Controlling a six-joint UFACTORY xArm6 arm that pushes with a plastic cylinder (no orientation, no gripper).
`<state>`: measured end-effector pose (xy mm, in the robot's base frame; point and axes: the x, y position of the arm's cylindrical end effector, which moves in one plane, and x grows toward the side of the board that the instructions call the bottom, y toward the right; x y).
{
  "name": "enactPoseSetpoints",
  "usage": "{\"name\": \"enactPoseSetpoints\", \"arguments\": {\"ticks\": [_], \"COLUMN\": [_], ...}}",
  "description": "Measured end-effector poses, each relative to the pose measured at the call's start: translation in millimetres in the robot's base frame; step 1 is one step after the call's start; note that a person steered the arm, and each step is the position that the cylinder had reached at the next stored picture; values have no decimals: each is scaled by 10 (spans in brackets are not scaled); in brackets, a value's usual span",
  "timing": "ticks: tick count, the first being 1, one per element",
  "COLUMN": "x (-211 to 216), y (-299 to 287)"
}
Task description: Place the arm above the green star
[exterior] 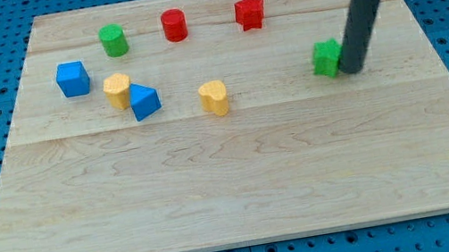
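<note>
The green star (326, 57) sits on the wooden board (243, 186) at the view's right, in its upper half. My dark rod comes down from the view's top right. My tip (351, 69) rests on the board just right of the green star, touching or almost touching its right side. The rod hides part of the star's right edge.
A red star (250, 11), a red cylinder (174, 24) and a green cylinder (112, 40) line the top. A blue cube (72, 79), a yellow block (117, 90), a blue block (145, 101) and a yellow block (214, 97) lie at left and centre.
</note>
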<state>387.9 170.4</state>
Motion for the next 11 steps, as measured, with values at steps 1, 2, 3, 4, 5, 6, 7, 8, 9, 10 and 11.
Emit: {"name": "enactPoseSetpoints", "arguments": {"ticks": [1,2,3,4,5,6,7,8,9,10,11], "x": [-111,-111,-111,-111,-111,-146,-271,-492,-702,-861,-1011], "y": [31,167,173,178,270,438,578,327,121,-135,-442]}}
